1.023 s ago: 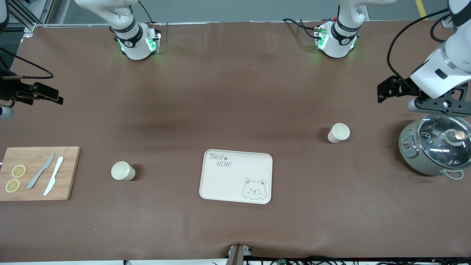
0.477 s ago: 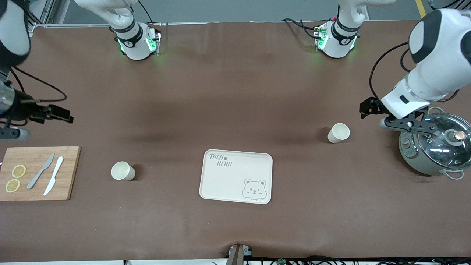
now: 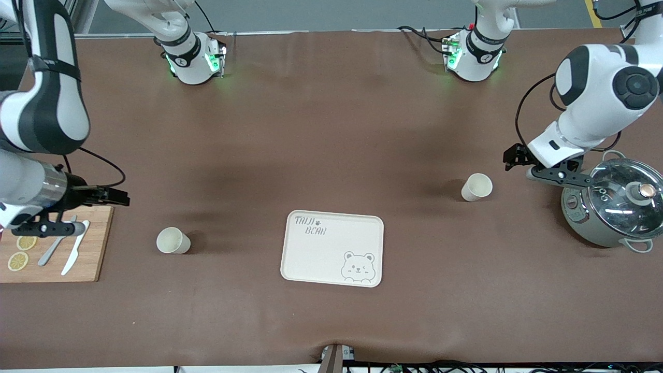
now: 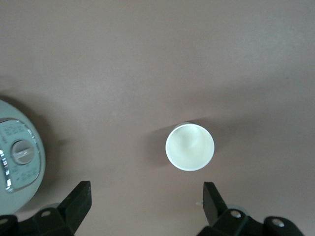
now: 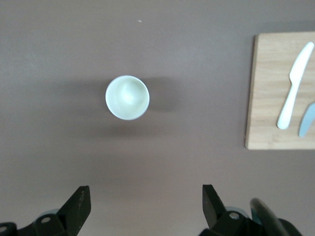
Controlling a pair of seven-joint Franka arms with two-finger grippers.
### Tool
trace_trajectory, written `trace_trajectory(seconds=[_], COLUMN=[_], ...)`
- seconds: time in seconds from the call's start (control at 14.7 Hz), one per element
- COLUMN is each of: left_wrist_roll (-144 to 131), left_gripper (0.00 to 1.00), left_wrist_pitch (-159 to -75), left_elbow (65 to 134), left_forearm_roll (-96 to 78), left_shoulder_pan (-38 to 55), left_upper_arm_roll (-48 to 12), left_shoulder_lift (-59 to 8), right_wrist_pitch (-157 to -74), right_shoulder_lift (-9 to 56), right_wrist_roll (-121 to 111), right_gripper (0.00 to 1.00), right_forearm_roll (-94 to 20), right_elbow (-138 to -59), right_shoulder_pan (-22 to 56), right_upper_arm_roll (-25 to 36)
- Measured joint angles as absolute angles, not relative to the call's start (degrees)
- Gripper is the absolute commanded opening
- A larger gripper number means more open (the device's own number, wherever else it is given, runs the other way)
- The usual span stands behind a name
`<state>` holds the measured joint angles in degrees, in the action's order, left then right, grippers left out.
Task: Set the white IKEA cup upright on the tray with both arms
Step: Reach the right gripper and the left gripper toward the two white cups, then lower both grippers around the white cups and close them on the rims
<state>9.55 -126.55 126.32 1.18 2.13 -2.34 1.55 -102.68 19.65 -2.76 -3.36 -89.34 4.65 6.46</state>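
Both arms have swung in: the left gripper (image 3: 520, 161) and right gripper (image 3: 98, 199) hang wide apart near each white cup (image 3: 476, 187) (image 3: 173, 241). Nothing's on the tray (image 3: 332, 248) yet.

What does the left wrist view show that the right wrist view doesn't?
Only the left wrist view shows the cooker, at the left arm's end of the table. Only the right wrist view shows the cutting board with a white knife and a grey knife. Both show brown table, one upright white cup each, a different cup in each view (), and their own open gripper (left gripper, right gripper), up over the table.
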Motion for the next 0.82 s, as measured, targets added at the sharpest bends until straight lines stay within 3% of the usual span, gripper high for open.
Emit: trace_trajectory(seconds=[0.41, 0.82], left_wrist_roll=[9.6, 10.3], left_gripper=[1.0, 1.0], left_wrist_pitch=[-140.8, -151.5], left_elbow=[136.2, 140.3], left_forearm_roll=[1.2, 1.2], left_shoulder_pan=[1.8, 0.6], left_upper_arm_roll=[-2.5, -2.5], left_shoulder_lift=[0.2, -5.1], right_wrist_pitch=[-112.7, -116.4], right_shoulder_lift=[28.2, 31.4], right_wrist_roll=[-2.8, -2.8], right_gripper=[1.0, 1.0], right_forearm_roll=[-3.4, -3.4], right_elbow=[-89.5, -89.6], right_shoulder_pan=[6.0, 5.9], right_upper_arm_roll=[6.4, 6.5])
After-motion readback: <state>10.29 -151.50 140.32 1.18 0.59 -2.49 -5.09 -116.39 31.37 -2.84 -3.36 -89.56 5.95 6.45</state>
